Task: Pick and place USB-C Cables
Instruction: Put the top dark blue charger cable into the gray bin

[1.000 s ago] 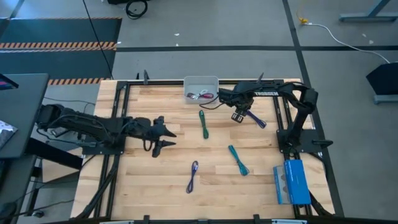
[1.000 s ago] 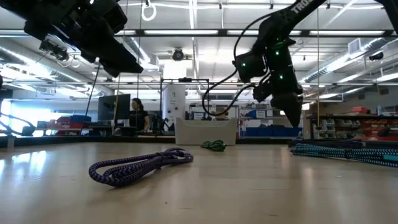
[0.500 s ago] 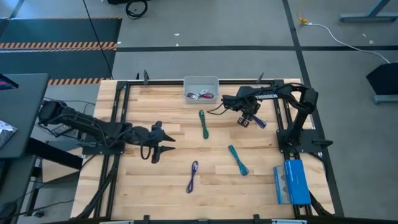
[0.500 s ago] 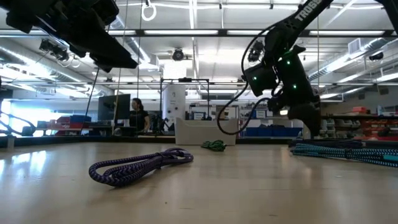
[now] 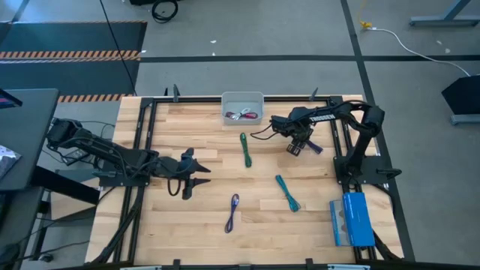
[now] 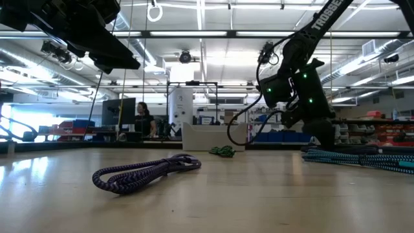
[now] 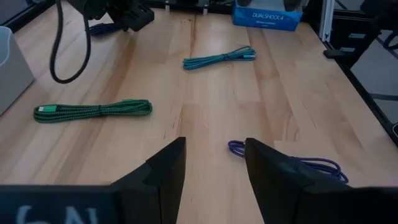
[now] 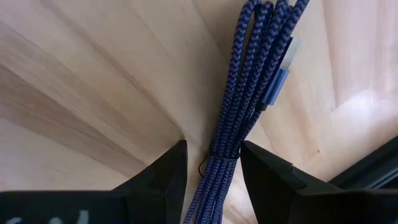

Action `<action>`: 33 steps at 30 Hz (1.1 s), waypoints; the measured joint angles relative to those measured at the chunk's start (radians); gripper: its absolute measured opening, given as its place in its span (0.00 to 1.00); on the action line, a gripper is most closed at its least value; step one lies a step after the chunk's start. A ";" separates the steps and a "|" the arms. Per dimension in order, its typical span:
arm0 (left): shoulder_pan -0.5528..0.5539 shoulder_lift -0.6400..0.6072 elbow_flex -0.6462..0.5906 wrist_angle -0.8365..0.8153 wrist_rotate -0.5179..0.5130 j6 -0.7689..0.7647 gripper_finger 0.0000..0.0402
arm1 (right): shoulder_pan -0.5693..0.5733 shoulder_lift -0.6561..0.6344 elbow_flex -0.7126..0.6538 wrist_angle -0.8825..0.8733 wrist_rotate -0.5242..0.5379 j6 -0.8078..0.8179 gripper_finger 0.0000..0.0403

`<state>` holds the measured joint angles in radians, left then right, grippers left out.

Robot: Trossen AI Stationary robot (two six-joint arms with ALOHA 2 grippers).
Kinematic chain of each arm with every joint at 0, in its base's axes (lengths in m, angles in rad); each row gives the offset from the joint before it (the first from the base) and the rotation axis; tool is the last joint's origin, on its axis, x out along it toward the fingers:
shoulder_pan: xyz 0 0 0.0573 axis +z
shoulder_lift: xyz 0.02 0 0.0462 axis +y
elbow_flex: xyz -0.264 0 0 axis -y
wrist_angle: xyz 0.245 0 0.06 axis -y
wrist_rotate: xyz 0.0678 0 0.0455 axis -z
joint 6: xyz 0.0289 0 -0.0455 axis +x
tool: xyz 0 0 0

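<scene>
1. The right hand point(image 5: 297, 146) is down at the tabletop point(image 5: 202, 210) at the far right side, with its two fingers point(image 8: 158, 180) spread to either side of a folded blue cable point(image 8: 249, 112). In the right wrist view the bundle lies flat on the wood, running up through the gap. The fingers are released and have not clamped on it, so this pick looks set up but not yet made.

2. Just beyond this hand, toward the far edge, stands the white bin point(image 5: 242, 99). Inside it lies a small tangle of magenta and pale cable point(image 5: 244, 115). I judge that as the finished part of the job: perhaps two bundles delivered, though the count is hard to read.

3. Beside the right hand, toward the middle of the tabletop, a green cable point(image 5: 245, 149) lies straight and untouched.

4. Nearer the front edge from that hand, a teal cable point(image 5: 286, 193) waits, with a blue box point(image 5: 350, 219) farther out at the corner.

5. The left hand point(image 5: 193, 174) hovers over the left half of the tabletop, well apart from the right one, fingers point(image 7: 161, 171) parted and holding nothing.

6. Just in front of the left hand lies a purple cable point(image 5: 232, 212). In the left wrist view it shows close past the fingertips.

7. As a judgement: four bundles remain out (blue, green, teal, purple), so the task is under halfway, with the blue one next.
</scene>
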<state>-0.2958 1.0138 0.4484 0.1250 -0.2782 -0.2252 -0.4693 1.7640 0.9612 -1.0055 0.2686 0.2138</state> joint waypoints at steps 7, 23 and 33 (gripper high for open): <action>-0.001 0.000 0.000 0.000 -0.003 0.000 0.43 | -0.030 -0.002 -0.006 0.015 -0.004 -0.049 0.38; -0.049 0.000 0.000 -0.044 -0.045 -0.052 0.43 | 0.005 0.004 0.016 -0.058 0.033 -0.079 0.05; -0.062 0.000 0.000 -0.046 -0.128 -0.051 0.43 | 0.126 -0.122 0.298 -0.107 0.018 -0.114 0.04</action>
<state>-0.3580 1.0138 0.4488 0.0788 -0.4064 -0.2760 -0.3430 1.6421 1.2593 -1.1122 0.2870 0.0995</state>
